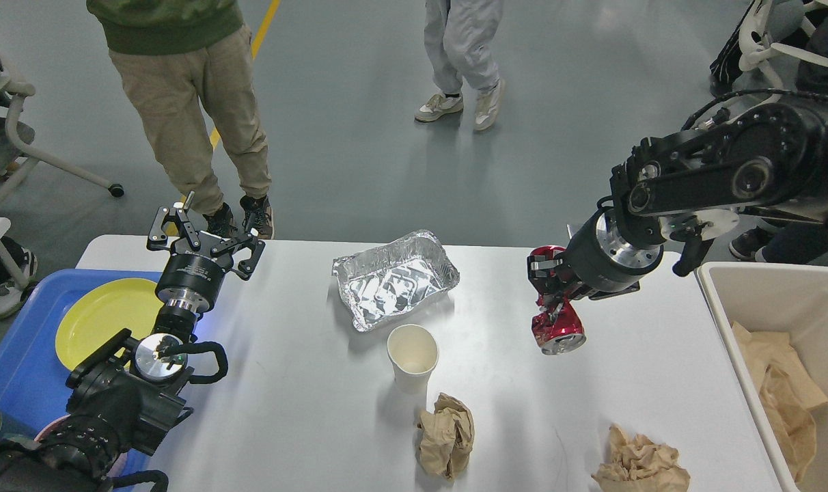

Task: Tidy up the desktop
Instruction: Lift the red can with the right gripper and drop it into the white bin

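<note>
The white desktop fills the lower half of the head view. On it lie a crumpled foil tray, a white paper cup, a brown paper wad in front of the cup, and a second paper wad at the front right. My right gripper is raised above the table's right half, shut on a crushed red can that hangs below it. Near the back left corner my left gripper stands open with nothing between its fingers.
A blue tray with a yellow plate sits at the left edge. A beige bin holding crumpled brown paper stands at the right edge. People stand behind the table, and office chairs sit at both far sides.
</note>
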You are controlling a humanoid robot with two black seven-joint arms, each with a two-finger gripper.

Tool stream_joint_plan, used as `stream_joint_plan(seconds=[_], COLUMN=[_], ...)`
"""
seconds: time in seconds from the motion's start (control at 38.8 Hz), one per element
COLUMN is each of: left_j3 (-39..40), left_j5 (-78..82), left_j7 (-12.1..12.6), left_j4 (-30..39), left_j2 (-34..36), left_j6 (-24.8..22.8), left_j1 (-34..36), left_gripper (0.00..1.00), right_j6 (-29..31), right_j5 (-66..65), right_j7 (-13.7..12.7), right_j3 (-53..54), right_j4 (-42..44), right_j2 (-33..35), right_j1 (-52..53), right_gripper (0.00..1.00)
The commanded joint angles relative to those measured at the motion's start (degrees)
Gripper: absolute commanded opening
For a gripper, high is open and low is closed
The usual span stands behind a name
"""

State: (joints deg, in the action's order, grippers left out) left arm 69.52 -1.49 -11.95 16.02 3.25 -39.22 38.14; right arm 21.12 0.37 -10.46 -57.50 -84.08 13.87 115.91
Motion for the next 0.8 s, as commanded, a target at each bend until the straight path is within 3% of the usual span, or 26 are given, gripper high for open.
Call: stream_joint_plan(seconds=[0.0,0.28,0.49,0.64,0.77], left_j3=[0.0,0.0,0.0,0.0,0.0], left_j5=[0.0,0.0,0.0,0.0,0.0], left_j7=[0.0,0.0,0.0,0.0,0.0], left_j4=[0.0,0.0,0.1,0.1,0.0], left_j2=[0.0,0.0,0.0,0.0,0.0], left_j6=[0.0,0.0,0.0,0.0,0.0], left_j1=[0.0,0.0,0.0,0.0,0.0], left_gripper=[0.96,0.96,0.96,0.96,0.96], right_j6=[-1.3,-8.4,-9.2,-9.4,-10.7], right_j5=[-1.8,-2.9,-2.1,-1.9,0.6], right_j7=[-0.2,-0.8,-1.3,-4.4,-5.2], right_j3=[-2.7,-14.3,-18.3,-17.7,-14.7], right_j4=[4.7,24.4,51.6,73.0,82.3], right_j2=[0.3,2.5,6.1,7.2,7.8], right_j1=[-4.0,-20.6,-43.2,-61.4,-71.5], right_gripper=[0.00,0.00,0.00,0.00,0.00])
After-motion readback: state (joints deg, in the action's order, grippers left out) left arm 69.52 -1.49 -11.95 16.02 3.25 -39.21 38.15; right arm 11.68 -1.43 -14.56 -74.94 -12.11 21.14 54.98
